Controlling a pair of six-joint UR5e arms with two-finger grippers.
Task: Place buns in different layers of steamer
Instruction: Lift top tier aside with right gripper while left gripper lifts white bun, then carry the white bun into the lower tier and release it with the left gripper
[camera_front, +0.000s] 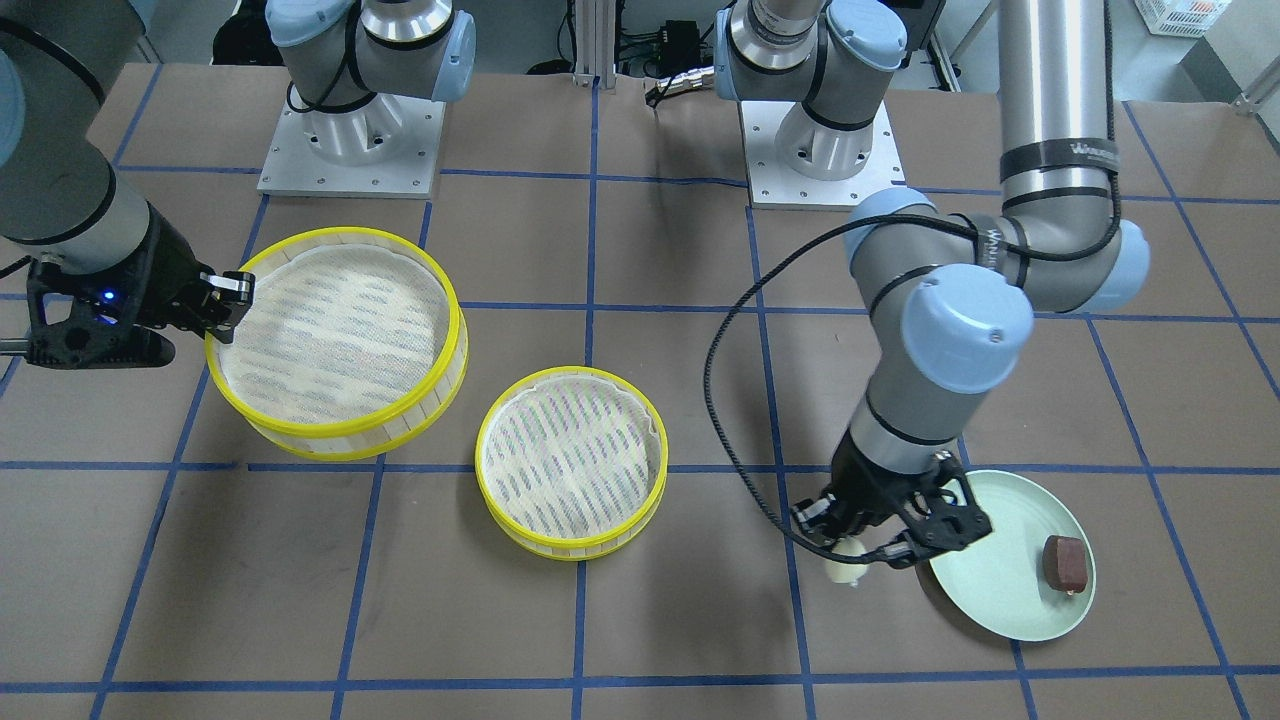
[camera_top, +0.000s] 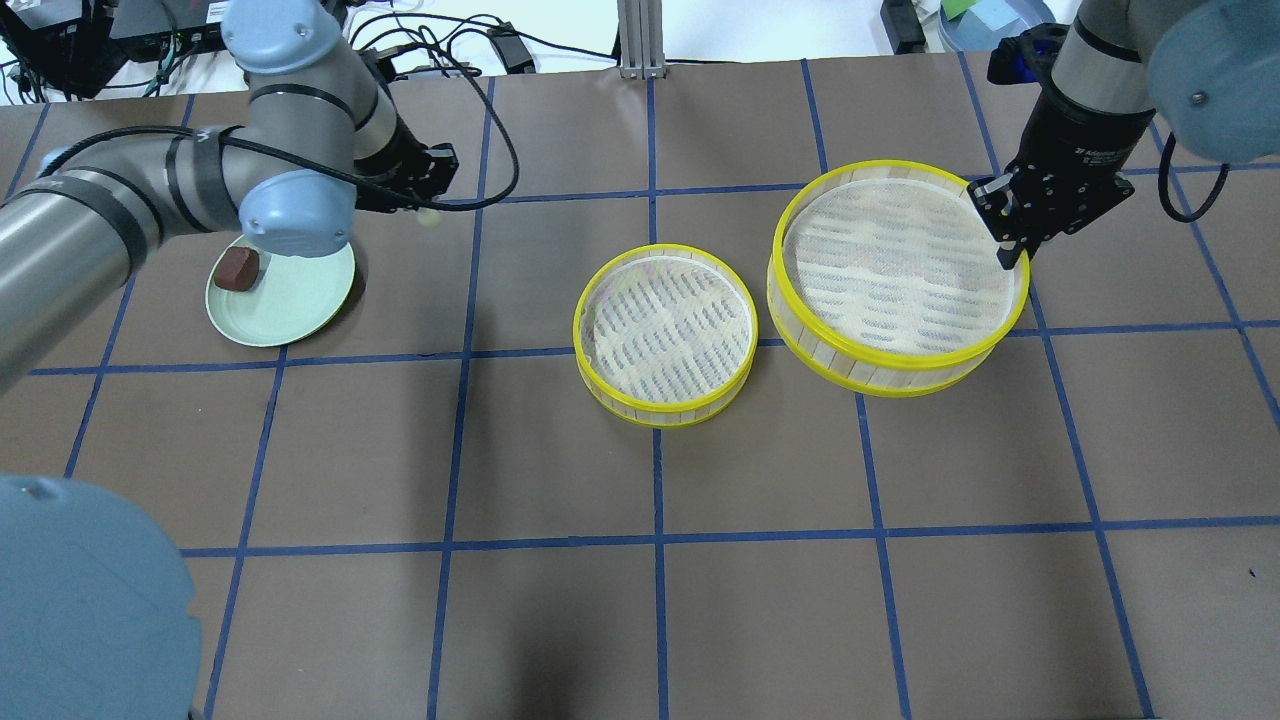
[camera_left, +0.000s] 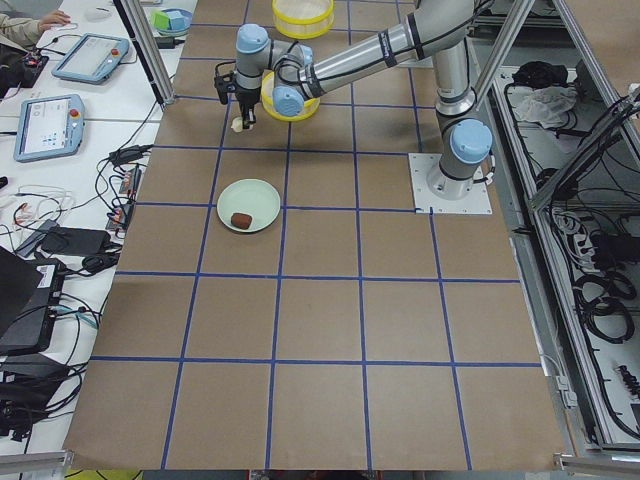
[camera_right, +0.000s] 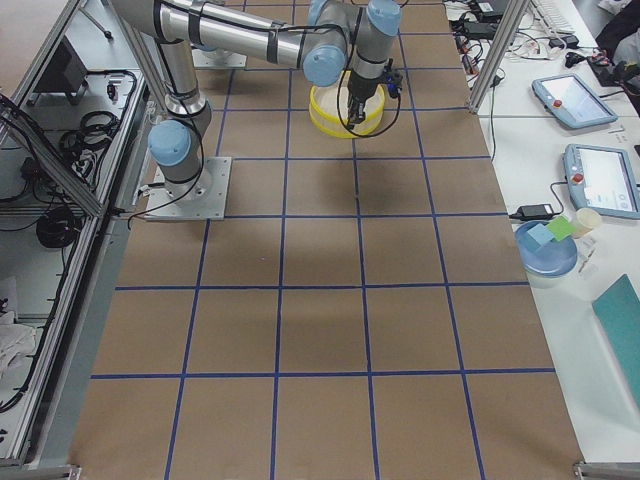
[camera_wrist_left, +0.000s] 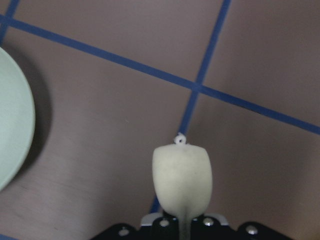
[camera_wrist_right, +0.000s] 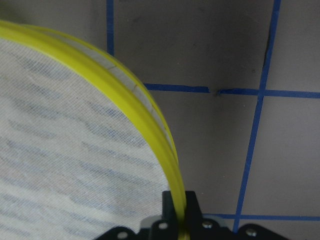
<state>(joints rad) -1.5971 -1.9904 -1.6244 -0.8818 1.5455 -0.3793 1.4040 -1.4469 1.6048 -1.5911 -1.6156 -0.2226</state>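
Note:
My left gripper (camera_front: 848, 556) is shut on the cream-white bun (camera_front: 842, 570) and holds it over the bare table just beside the pale green plate (camera_front: 1000, 595). The bun fills the lower middle of the left wrist view (camera_wrist_left: 182, 177). The dark reddish-brown bun (camera_top: 238, 270) lies on the plate (camera_top: 295, 300). The two yellow-rimmed steamer layers are not stacked: one is held up in the air, the other sits on the table. My right gripper (camera_top: 1010, 258) is shut on the rim of the one that looks larger (camera_top: 900, 270), with a finger on each side of the rim (camera_wrist_right: 150, 117). The other layer (camera_top: 665, 335) stands alone and is empty.
The table is brown with a blue tape grid. The two arm bases (camera_front: 350, 140) stand at its robot side. The left arm's black cable (camera_front: 720, 400) loops above the table between the free layer and the plate.

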